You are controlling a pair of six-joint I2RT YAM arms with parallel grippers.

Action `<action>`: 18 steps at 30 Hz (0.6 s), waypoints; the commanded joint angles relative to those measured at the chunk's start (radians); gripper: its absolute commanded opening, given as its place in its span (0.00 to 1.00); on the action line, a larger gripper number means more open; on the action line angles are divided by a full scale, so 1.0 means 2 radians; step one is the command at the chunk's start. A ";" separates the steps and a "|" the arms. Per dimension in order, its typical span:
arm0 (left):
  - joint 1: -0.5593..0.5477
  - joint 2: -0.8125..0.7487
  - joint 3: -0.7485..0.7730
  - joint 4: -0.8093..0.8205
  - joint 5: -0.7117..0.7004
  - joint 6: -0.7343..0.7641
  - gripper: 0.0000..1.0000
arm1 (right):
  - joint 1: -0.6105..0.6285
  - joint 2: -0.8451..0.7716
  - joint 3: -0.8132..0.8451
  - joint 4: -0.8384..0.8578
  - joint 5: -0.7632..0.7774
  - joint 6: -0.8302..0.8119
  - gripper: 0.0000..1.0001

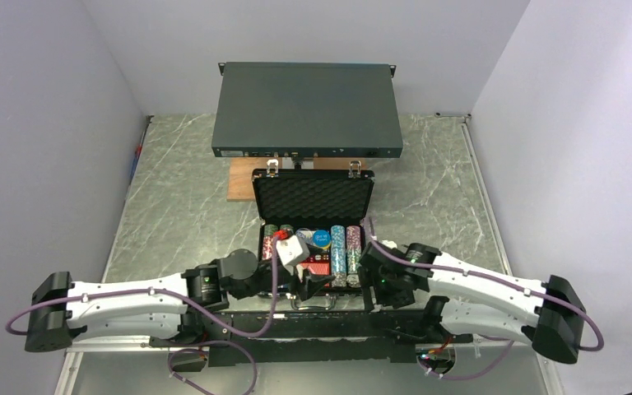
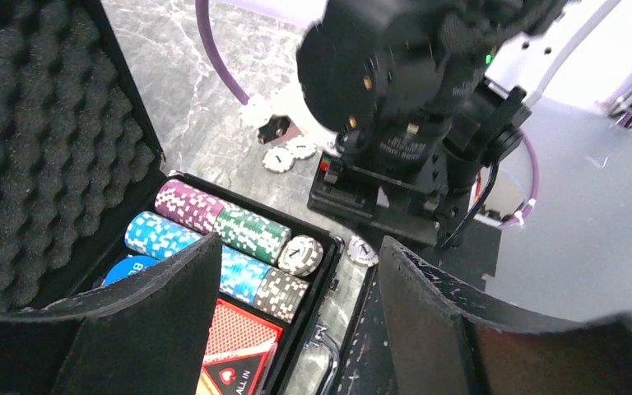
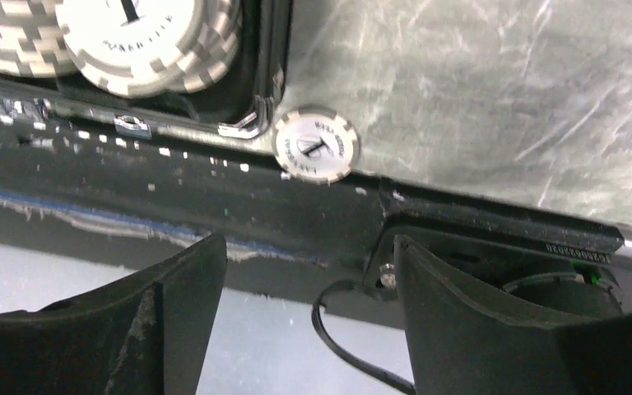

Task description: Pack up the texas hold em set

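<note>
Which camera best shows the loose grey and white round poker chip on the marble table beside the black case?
The right wrist view: the poker chip lies close and unobstructed, its striped rim clear, at the case corner. The left wrist view shows the chip small and partly hidden. The top view does not show it.

The left arm (image 1: 123, 300) and right arm (image 1: 494, 288) have white link shells dotted with small dark screws, with black joint housings at each end. A purple cable (image 2: 216, 62) runs along each arm. The left hand (image 2: 296, 276) and right hand (image 3: 309, 263) each carry two black wedge-shaped fingers (image 3: 173, 329), scuffed with whitish wear marks.
</note>
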 commanded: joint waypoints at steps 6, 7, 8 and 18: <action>0.003 -0.070 -0.027 0.010 -0.024 -0.065 0.76 | 0.079 0.058 -0.029 0.119 0.117 0.087 0.66; 0.003 -0.071 -0.025 0.005 -0.024 -0.065 0.76 | 0.079 0.059 -0.033 0.123 0.120 0.091 0.63; 0.003 -0.071 -0.023 0.000 -0.023 -0.065 0.76 | 0.079 0.059 -0.036 0.127 0.123 0.094 0.61; 0.003 -0.064 -0.019 -0.010 -0.021 -0.067 0.78 | 0.080 0.067 -0.065 0.139 0.120 0.104 0.56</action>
